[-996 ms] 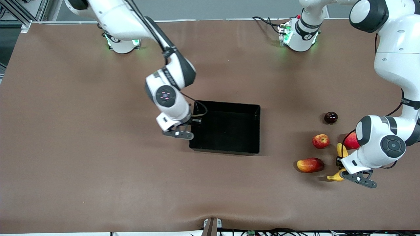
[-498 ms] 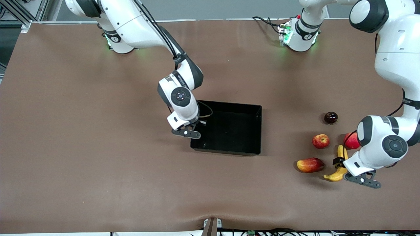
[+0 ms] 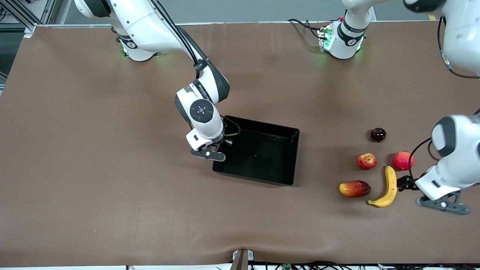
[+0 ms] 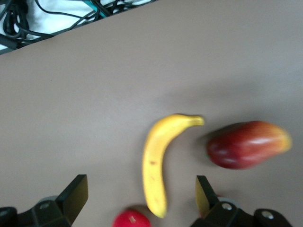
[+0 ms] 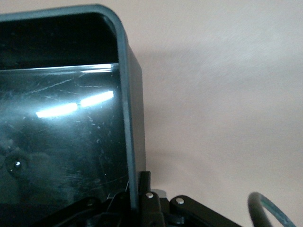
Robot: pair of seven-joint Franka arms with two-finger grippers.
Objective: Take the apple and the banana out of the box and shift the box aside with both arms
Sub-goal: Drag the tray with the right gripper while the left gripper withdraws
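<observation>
At the left arm's end of the worktop, the banana (image 3: 386, 189) now lies free on the brown surface; a second ago the left gripper (image 3: 442, 204) was closed on it, and since then its jaws have spread wide and it has risen almost straight up, so that it now hangs well above the fruit. The apple (image 3: 366, 161) sits at about eleven o'clock from the banana, with a longer red-yellow fruit (image 3: 354, 188) at nine o'clock, a rounder red fruit (image 3: 403, 160) at one o'clock and a small dark fruit (image 3: 378, 134) farther from the front camera. Both task fruits are therefore out of the box (image 3: 288, 157), which looks empty.

Meanwhile the right gripper (image 3: 208, 154) has closed on the box's short wall at the right arm's end, and the box has turned slightly on the worktop since a second ago. My reading is that unloading is done and the shift of the box has begun with one arm only; the left arm would need to come across to take the opposite wall.

The left wrist view shows what the front view cannot: both fingers (image 4: 75, 194) set wide apart with the banana (image 4: 158, 165) clear of them. The right wrist view shows the box wall (image 5: 130, 142) running straight into the closed right gripper (image 5: 139, 201), confirming the pinch on the rim.
</observation>
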